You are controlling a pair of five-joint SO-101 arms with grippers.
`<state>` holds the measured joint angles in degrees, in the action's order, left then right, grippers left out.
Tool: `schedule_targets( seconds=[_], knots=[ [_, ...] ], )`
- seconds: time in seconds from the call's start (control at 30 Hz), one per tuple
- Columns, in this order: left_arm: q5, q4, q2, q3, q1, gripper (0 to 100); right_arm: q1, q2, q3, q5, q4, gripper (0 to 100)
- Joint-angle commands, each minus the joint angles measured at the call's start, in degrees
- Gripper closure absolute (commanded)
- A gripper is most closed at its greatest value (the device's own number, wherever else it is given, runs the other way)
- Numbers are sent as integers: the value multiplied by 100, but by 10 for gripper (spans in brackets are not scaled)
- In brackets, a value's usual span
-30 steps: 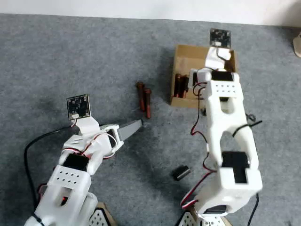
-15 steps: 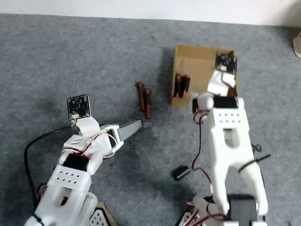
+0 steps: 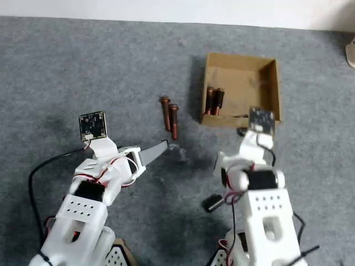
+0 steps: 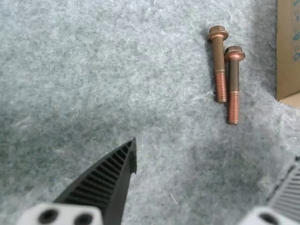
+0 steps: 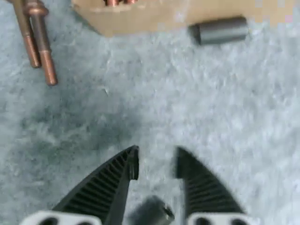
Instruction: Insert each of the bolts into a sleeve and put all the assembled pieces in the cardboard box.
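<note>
Over the bench's near right, seen from above, the right arm has drawn back from the cardboard box [image 3: 276, 91]. We judge three assembled pieces [image 3: 214, 101] delivered, with two bolts [image 3: 170, 116] still bare mid-bench.

From the left wrist, the left gripper [image 4: 201, 187] gapes wide and empty, short of those bolts.

From the right wrist, the right gripper [image 5: 157, 164] stands parted and empty above one sleeve [image 5: 152, 215]. A second sleeve [image 5: 220, 30] lies just beside the box's near wall.

High view looks down from afar; both close, downward-facing wrist views share the bolts [image 4: 219, 65].
</note>
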<state>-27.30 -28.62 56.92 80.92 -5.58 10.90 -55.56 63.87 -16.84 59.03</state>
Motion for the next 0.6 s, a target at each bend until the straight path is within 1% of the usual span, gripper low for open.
schedule_targets(
  seconds=[0.0, 0.07, 0.2, 0.37, 0.43, 0.53, 0.57],
  knots=[
    [44, 9, 127, -22, 31, 550, 31, -655, 189, -624, 497, 653],
    [44, 9, 127, -22, 31, 550, 110, -778, 207, -879, 840, 647],
    [44, 9, 127, -22, 31, 550, 268, -778, 207, -1398, 1226, 678],
    [44, 9, 127, -22, 31, 550, 356, -778, 259, -1389, 1226, 744],
    [44, 9, 127, -22, 31, 550, 637, -822, 259, -1433, 1455, 758],
    [44, 9, 127, -22, 31, 550, 1121, -822, 268, -1486, 2273, 758],
    [44, 9, 127, -22, 31, 550, 1297, -822, 251, -1723, 2334, 758]
  ],
)
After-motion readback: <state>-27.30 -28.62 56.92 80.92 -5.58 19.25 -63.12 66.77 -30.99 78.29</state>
